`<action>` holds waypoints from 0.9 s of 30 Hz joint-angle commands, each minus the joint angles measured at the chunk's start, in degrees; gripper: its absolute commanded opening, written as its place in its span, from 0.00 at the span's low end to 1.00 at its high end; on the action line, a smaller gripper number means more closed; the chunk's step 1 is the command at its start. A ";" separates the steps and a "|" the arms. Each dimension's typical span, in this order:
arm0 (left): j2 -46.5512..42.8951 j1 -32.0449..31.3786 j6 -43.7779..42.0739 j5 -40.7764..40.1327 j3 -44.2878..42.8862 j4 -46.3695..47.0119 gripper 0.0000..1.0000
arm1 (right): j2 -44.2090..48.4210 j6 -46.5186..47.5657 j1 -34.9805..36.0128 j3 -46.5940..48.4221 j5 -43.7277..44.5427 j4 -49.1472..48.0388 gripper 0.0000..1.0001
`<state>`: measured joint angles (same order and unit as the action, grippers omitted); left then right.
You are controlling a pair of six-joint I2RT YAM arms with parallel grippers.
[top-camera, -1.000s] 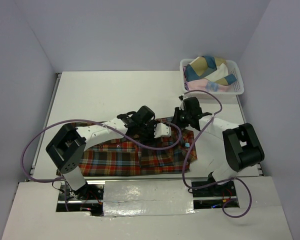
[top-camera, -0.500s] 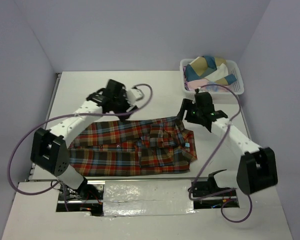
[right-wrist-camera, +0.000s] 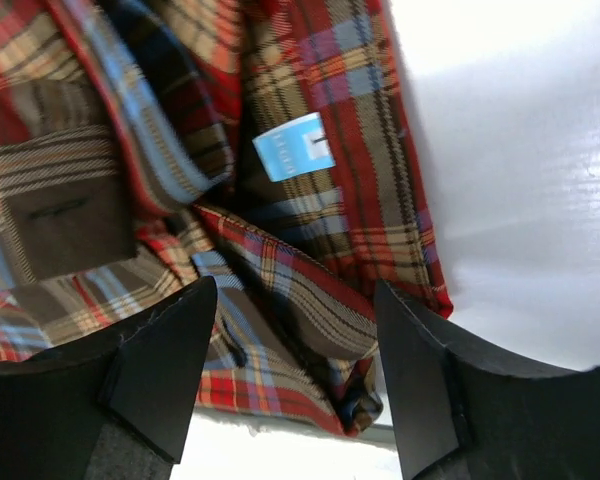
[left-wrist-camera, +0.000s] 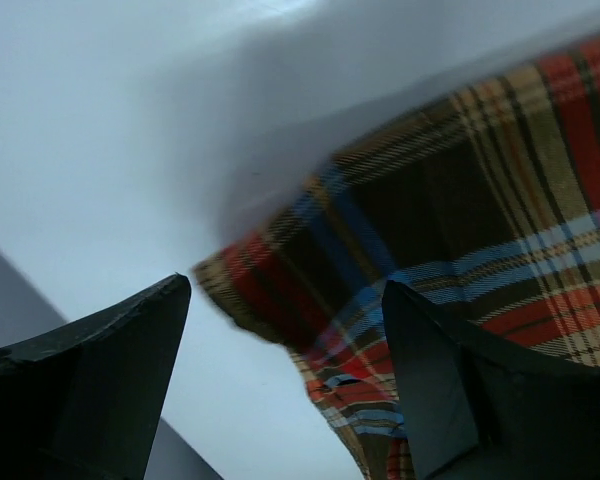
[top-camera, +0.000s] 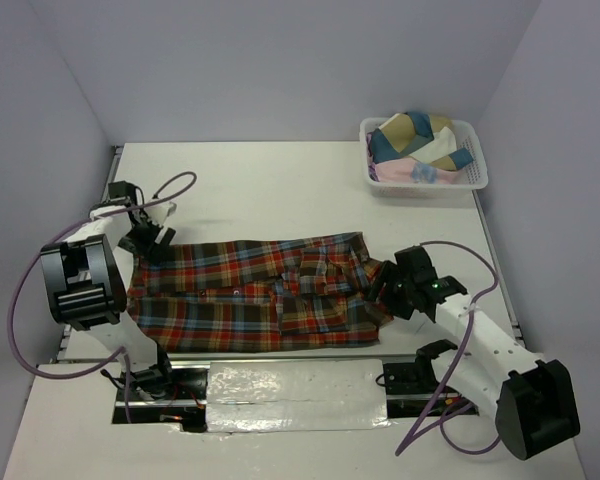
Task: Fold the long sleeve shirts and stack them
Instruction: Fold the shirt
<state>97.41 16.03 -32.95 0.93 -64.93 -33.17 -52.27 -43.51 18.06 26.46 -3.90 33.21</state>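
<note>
The plaid shirt [top-camera: 260,295] lies flat on the tabletop [top-camera: 270,185], its long axis left to right and its collar pointing right. The left hand [top-camera: 145,240] is at the hem and the right hand [top-camera: 383,288] over the collar, both with fingers apart.

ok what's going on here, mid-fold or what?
Two arms are working one plaid shirt, spread lengthwise along the near side of the table. The left gripper is open at its left corner and the right gripper is open over the collar end; neither pinches cloth. More clothes sit in the white basket, far right.
</note>
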 commanded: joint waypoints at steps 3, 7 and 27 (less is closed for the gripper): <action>2.43 -0.92 -3.44 -3.10 4.28 7.84 0.90 | -1.86 -7.02 1.10 -3.86 0.92 -4.54 0.74; 3.84 0.49 -4.22 -3.40 6.21 9.61 0.67 | -8.53 -6.07 1.18 -4.05 -2.42 -10.70 0.65; -13.19 11.39 -22.24 6.87 18.77 -8.91 0.32 | -67.59 14.15 1.18 72.38 7.32 -1.05 0.27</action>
<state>87.79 27.64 -49.30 3.09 -48.25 -32.69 -115.79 -33.34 18.90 87.42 -1.61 27.59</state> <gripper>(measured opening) 0.300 0.205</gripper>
